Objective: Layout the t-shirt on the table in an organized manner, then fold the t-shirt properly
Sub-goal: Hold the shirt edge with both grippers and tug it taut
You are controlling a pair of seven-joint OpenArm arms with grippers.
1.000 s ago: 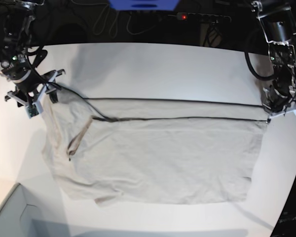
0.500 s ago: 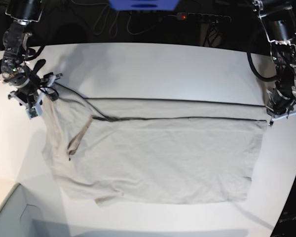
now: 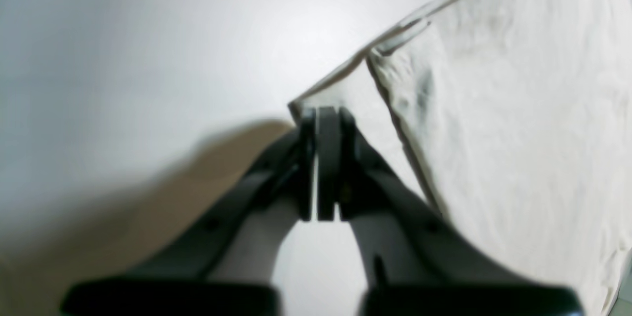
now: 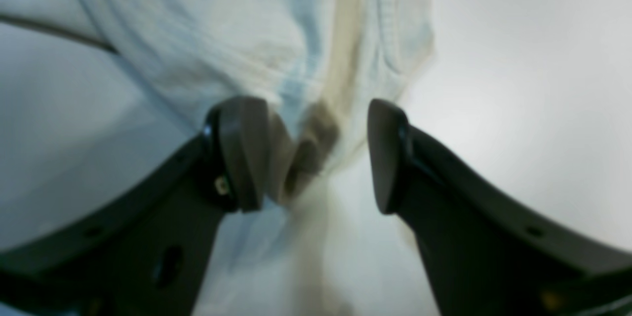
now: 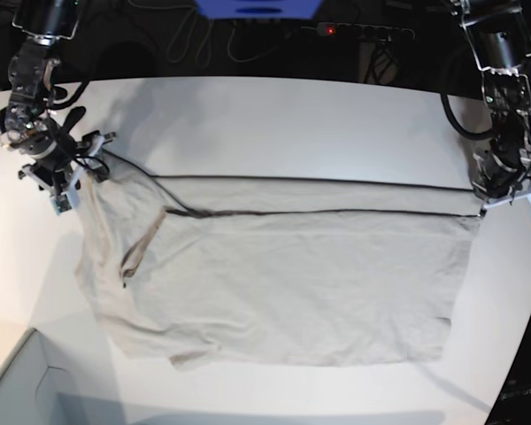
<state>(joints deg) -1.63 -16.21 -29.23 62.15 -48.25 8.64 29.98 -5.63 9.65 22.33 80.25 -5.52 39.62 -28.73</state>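
Two claws sit at opposite ends of the t-shirt (image 5: 274, 274), which lies flat on the table (image 5: 274, 124), long axis left-right btwn them. Left gripper (image 3: 321, 113) is clenched on your hem corner; right gripper (image 4: 316, 153) is released, cloth bunched btwn its jaws.

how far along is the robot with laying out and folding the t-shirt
Partly done: the t-shirt lies spread wide across the table, with one long lengthwise fold along its far edge. In hand: the left gripper is shut on a shirt corner, while the right gripper stands open around bunched cloth at the opposite end. Left: that end is rumpled and needs smoothing, and the remaining folds are not yet made.
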